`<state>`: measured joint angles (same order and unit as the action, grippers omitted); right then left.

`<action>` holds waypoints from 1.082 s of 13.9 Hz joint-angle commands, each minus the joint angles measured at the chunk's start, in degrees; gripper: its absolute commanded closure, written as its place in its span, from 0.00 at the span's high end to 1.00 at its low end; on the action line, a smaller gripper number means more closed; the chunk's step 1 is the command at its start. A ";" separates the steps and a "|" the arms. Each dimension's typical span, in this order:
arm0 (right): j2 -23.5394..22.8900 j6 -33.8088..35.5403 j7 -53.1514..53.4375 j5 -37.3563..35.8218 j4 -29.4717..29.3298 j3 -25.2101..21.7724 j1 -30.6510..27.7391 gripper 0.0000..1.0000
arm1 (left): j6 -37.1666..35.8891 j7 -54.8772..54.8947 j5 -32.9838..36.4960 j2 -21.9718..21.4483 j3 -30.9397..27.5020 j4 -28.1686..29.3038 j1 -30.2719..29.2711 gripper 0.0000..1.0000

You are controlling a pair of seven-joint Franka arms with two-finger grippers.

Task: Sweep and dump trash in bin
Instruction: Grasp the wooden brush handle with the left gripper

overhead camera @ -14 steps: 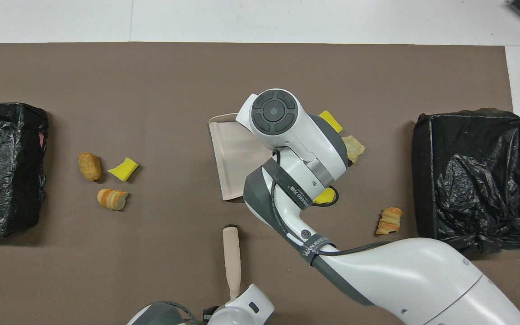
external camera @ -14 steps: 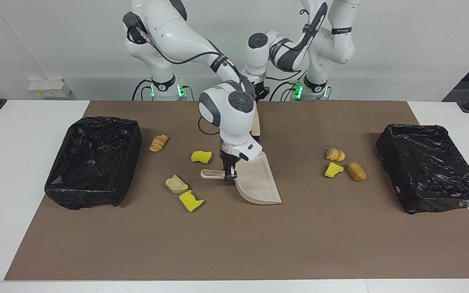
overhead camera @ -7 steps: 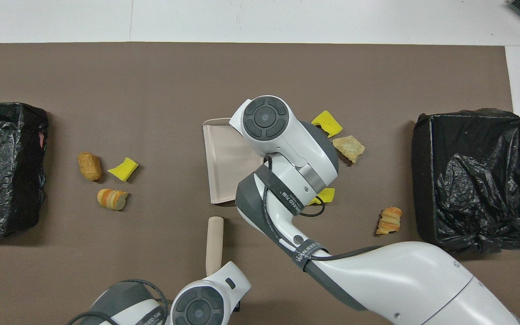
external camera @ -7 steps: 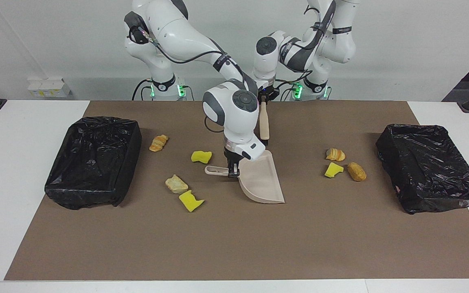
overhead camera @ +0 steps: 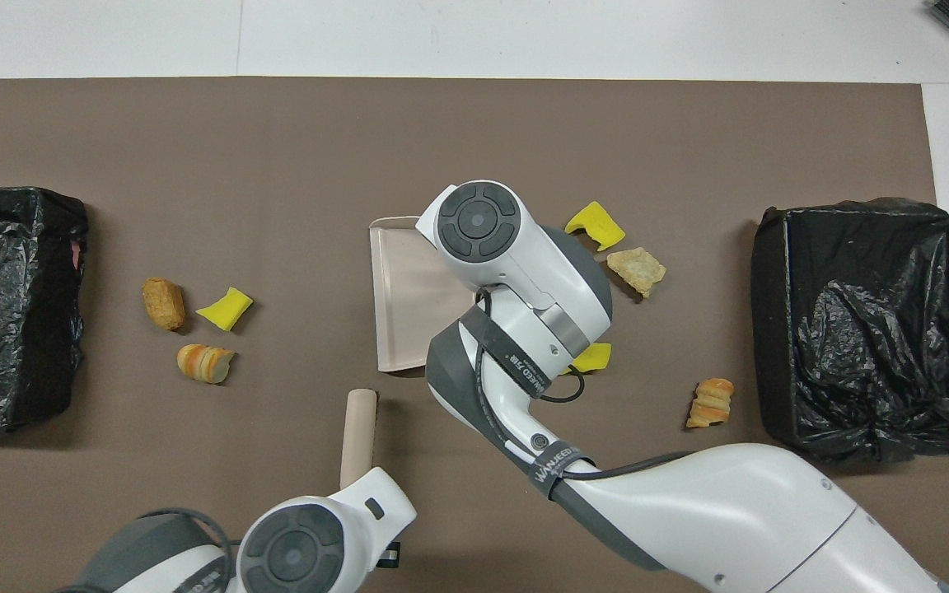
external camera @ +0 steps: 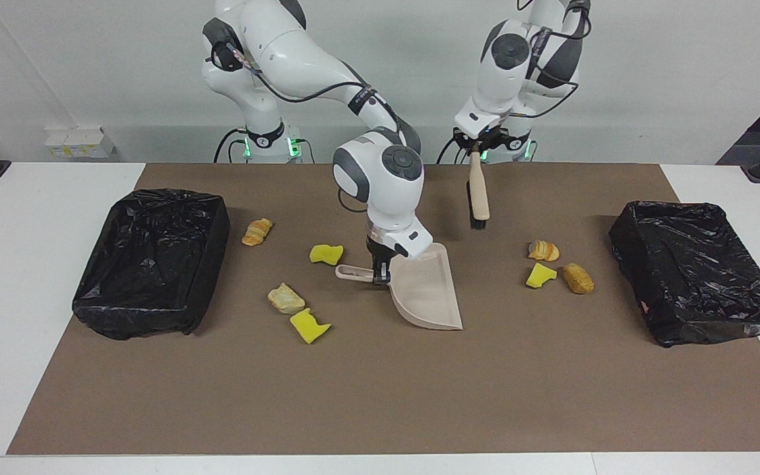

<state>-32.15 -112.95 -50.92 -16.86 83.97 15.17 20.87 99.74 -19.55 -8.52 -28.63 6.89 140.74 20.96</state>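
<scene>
**Brush and pan gripped, scraps unswept**

Trash lies in two clusters: three scraps (external camera: 555, 267) toward the left arm's end, four (external camera: 291, 277) toward the right's. Left fingers (external camera: 477, 150) clench the brush (external camera: 479, 194), hanging bristles-down nearest the three. Right fingers (external camera: 380, 272) clench the dustpan (external camera: 423, 293) handle, mouth toward the three scraps. Bins (external camera: 149, 260) flank the bench (external camera: 380, 396).
</scene>
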 commanded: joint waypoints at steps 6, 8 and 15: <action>0.94 -1.31 1.44 1.30 1.73 0.39 -0.13 0.00 | 6.06 23.37 4.30 7.17 0.06 -5.65 -28.82 0.00; 0.60 -1.40 1.53 1.21 1.64 0.39 -0.04 0.00 | 9.32 25.00 5.26 12.08 0.06 -6.79 -32.28 0.00; -1.08 -3.95 6.10 0.86 1.02 0.30 2.24 0.00 | 13.38 11.93 5.62 17.91 0.23 -4.16 -33.70 0.00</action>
<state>-32.47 -114.90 -46.66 -16.58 84.36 15.15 22.90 112.84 -2.82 -3.75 -10.24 6.49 136.02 -13.07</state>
